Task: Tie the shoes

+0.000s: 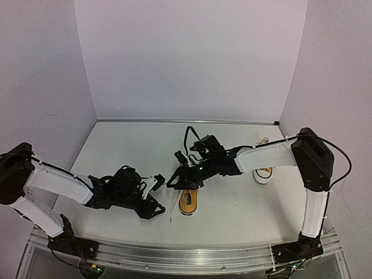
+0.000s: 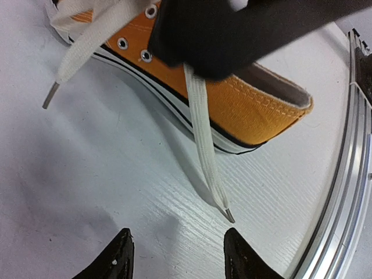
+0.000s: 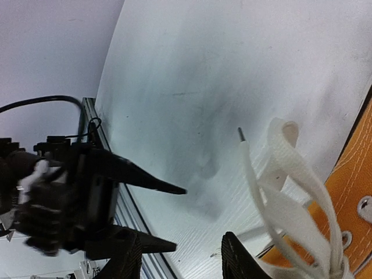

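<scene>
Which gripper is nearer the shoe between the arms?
Right. The right gripper hovers over that shoe, at its laces; the left gripper sits beside it, facing a loose lace end.

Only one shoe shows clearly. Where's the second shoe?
Top view, right of centre: the second shoe pokes out from under the right arm, apart from the centre shoe to its left.

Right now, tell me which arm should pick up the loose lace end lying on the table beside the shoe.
Left, probably. The left pincer is open and faces the lace end lying free just ahead. The right pincer sits over the top of the shoe, above that lace.
</scene>
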`<action>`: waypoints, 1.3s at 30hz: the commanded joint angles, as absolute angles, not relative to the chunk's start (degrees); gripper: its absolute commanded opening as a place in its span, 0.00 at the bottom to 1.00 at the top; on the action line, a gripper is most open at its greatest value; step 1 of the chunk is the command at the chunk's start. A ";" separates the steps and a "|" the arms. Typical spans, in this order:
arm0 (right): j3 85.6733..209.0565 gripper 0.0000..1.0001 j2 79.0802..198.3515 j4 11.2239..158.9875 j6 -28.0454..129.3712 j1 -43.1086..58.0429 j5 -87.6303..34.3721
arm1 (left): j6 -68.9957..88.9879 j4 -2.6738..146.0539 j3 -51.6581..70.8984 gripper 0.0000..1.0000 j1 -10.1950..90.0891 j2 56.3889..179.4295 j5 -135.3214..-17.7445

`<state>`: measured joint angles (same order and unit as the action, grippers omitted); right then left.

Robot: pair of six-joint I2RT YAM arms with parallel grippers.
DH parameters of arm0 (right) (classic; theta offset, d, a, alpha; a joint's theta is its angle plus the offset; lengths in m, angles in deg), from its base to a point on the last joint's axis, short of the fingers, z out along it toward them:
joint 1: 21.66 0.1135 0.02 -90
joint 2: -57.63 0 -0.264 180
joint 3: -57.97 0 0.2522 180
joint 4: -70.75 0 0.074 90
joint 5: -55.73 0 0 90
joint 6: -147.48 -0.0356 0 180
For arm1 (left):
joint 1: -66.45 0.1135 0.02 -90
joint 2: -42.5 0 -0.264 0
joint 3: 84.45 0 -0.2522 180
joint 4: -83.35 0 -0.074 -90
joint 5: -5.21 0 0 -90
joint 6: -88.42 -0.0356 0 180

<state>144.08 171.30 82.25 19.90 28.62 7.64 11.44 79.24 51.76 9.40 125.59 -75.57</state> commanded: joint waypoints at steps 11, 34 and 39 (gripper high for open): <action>135.39 0.50 148.43 82.81 18.59 25.39 6.62 | 7.77 78.81 40.53 0.48 5.34 138.00 -78.00; 119.83 0.60 135.04 90.57 21.70 11.76 -1.65 | 4.68 66.59 29.61 0.00 3.87 129.29 -74.20; 120.25 0.60 135.15 90.63 21.91 10.91 -1.47 | 2.92 66.48 22.26 0.00 3.70 137.49 -69.58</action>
